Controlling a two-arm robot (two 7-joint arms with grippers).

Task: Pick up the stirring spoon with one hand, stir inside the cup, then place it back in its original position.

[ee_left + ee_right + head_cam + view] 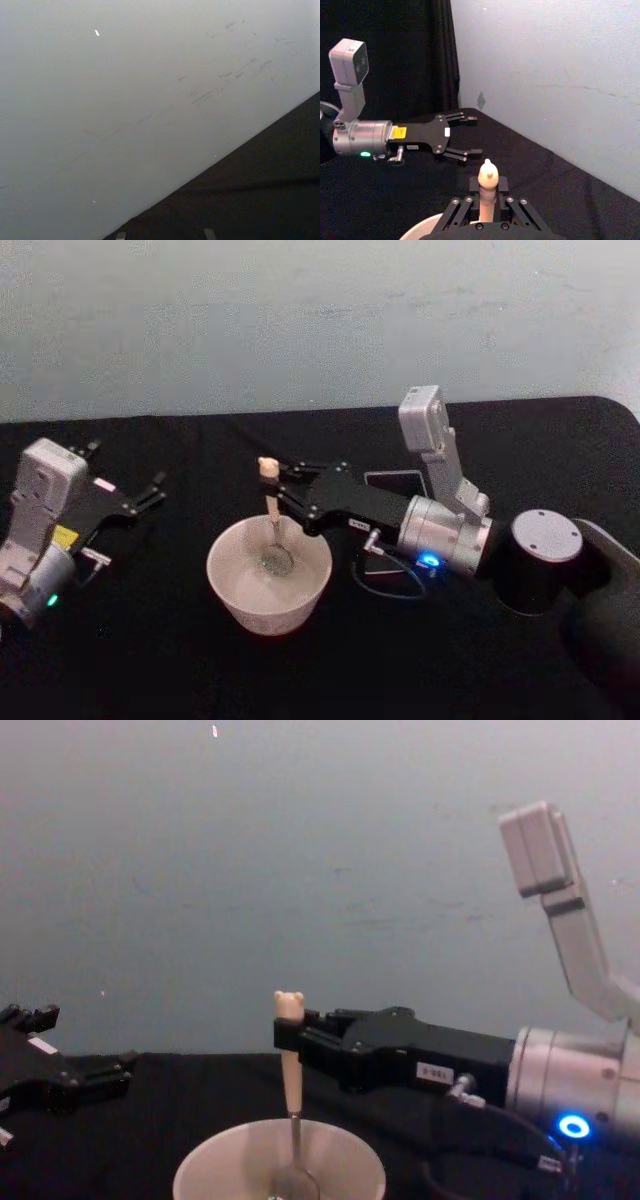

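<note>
Stirring spoon [271, 512] stands nearly upright inside the cup [228, 585], bowl end down near the cup's middle. Can't tell if the metal bowl touches the cup floor. Pale beige handle with tiny bear head on top, thin dark neck below, shiny round bowl.

Chest view: the spoon bowl is cut off at the bottom edge, and so is the lower cup. Right wrist view: just the bear head and upper handle show. The rest is hidden behind the hand, and the cup is a pale sliver at the bottom edge.

Cup is wide, round and cream-white with a smooth rim. It sits near the front middle of the black worktop [150, 660].

Right hand [278, 495] reaches in from the right above the cup, clenched on the handle just below the bear head. It is black with a small white label and a silver cylindrical joint behind.

A dark square holder [398, 480] sits behind the right arm, mostly hidden by it.

Left hand [470, 136] is at the left of the worktop, well apart from the cup, fingers spread and grasping nothing.
</note>
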